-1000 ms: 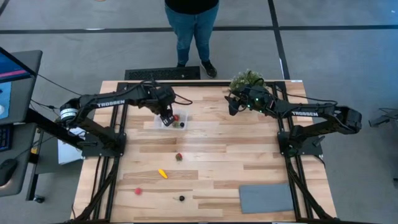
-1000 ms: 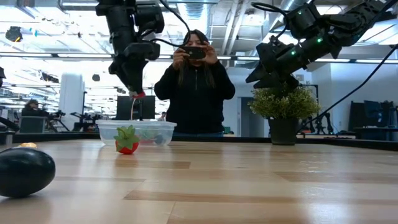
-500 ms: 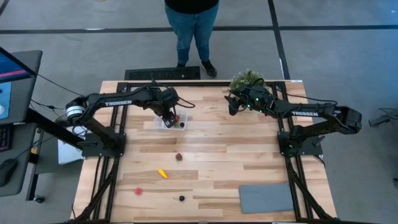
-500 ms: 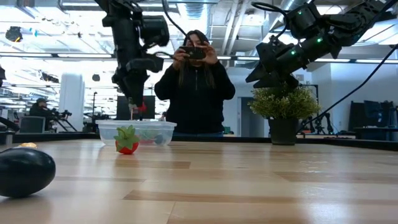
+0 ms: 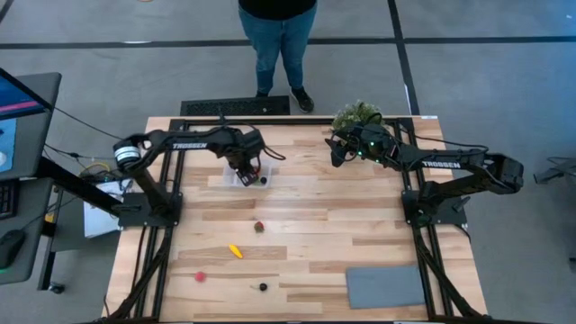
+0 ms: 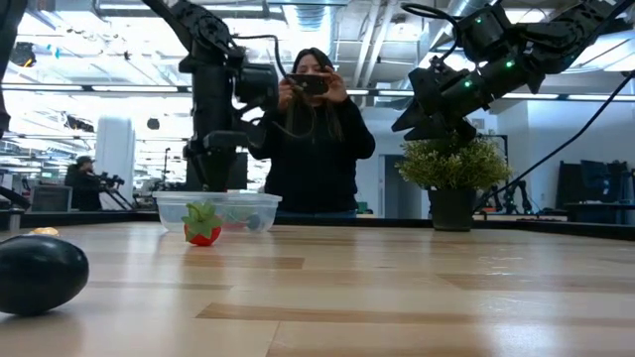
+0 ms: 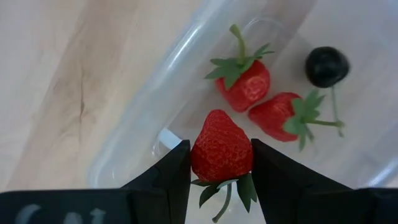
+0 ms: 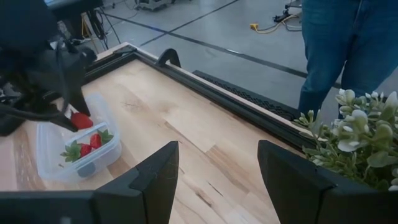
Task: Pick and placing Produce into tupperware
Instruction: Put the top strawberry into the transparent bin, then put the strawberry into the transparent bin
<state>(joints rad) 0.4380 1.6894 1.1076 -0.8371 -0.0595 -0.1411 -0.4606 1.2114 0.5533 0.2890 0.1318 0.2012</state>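
Note:
The clear tupperware (image 5: pixel 243 177) stands at the table's far left; in the left wrist view it holds two red strawberries (image 7: pixel 245 81) and a dark berry (image 7: pixel 326 66). My left gripper (image 5: pixel 246 168) points down into it, shut on a third strawberry (image 7: pixel 222 152). My right gripper (image 5: pixel 335 151) hangs open above the table's far right, beside the plant. More produce lies on the bare wood: a brownish-red piece (image 5: pixel 259 227), a yellow piece (image 5: pixel 235 251), a red piece (image 5: pixel 201 276) and a dark berry (image 5: pixel 263 287). My left gripper pinches the strawberry by its two opposite sides (image 7: pixel 198 155) between the two fingers. The fingers come from above and point down. The strawberry's tip points down and its green leaves sit toward the wrist. It hangs inside the tupperware's rim (image 7: pixel 143 99), near one wall.
A bushy green plant (image 5: pixel 357 115) stands at the far right edge. A flat grey mat (image 5: pixel 385 286) lies at the near right. A person (image 5: pixel 277 45) stands beyond the far edge with a phone raised. The table's middle is bare wood.
My left gripper has gone down and a little toward the table's right, still shut on the strawberry. The strawberry hung well above the tupperware's rim a second ago and now sits down at the box.

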